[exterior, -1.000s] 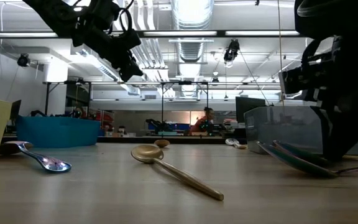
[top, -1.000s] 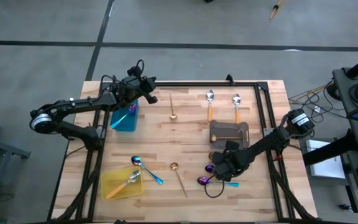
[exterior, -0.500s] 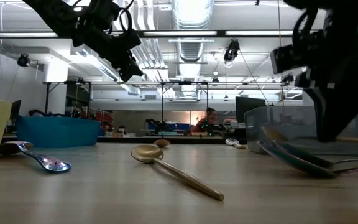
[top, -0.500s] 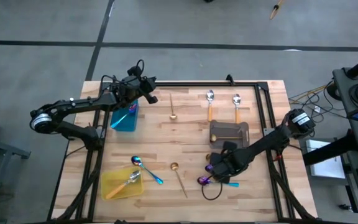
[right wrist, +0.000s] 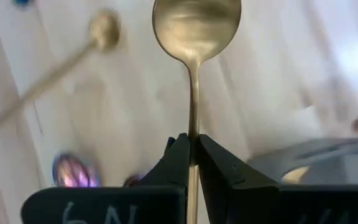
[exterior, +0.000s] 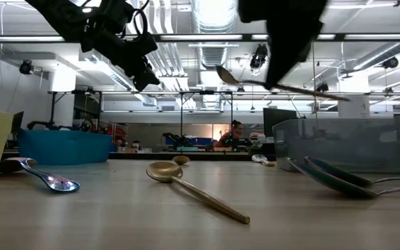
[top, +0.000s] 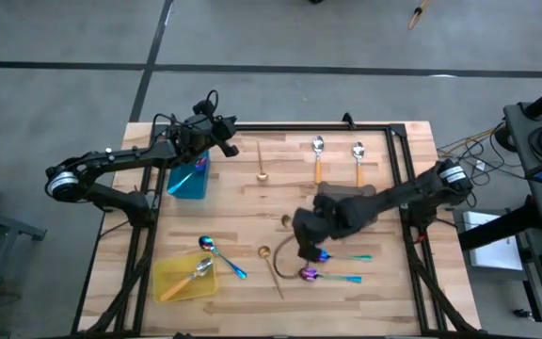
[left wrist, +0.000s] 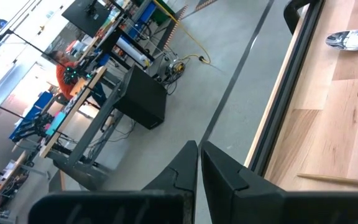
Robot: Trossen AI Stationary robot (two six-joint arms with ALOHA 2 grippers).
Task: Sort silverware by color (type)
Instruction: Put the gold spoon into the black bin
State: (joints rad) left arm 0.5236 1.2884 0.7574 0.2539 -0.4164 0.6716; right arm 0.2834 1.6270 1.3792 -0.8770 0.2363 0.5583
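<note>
Holding a gold spoon (right wrist: 196, 28) in my right gripper (right wrist: 191, 152), fingers clamped on the thin handle, bowl pointing out ahead. In the low view the spoon (exterior: 255, 81) is well off the table, roughly level. From above, the right gripper (top: 301, 229) sits over the table's middle, just beside the grey tray (top: 346, 200). My left gripper (left wrist: 199, 163) is pinched closed on nothing, parked up over the far left edge next to the teal tray (top: 188, 179). Second gold spoon (top: 271, 266) lies on the wood near the front, between the yellow tray (top: 186, 279) and the two blue-purple spoons (top: 326, 275) with teal handles, which lie side by side, close together. Third gold spoon (top: 262, 163) lies at the far side, near the teal tray. Two orange-handled spoons (top: 317, 157) lie parallel at the far edge, behind the grey tray. Another blue-purple spoon (top: 222, 255) lies at the yellow tray's edge, and one silver spoon (top: 199, 270) is inside that tray. Grey tray contents: cannot tell.
</note>
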